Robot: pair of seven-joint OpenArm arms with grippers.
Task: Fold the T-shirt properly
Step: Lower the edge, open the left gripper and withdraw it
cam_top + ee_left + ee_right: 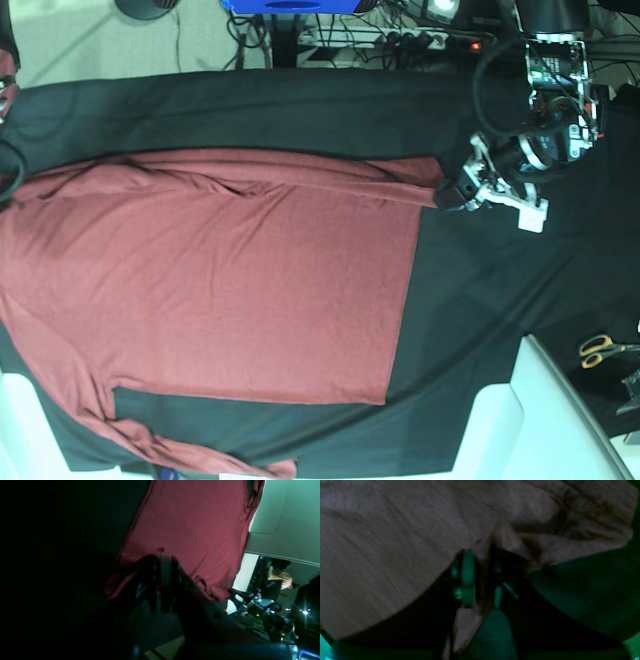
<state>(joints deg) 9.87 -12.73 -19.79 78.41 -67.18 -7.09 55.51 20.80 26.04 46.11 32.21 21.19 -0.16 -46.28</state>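
one t-shirt (210, 290), one left end effector (447, 190) pinching it.

We see the T-shirt (220, 280) plain brick-red, no print; in the right wrist view its fabric looks washed-out grey-pink w/ a green cast. Table cover (470, 330) is black. Scissors (600, 349) have yellow handles. Bin (290, 6) at the top edge is blue.
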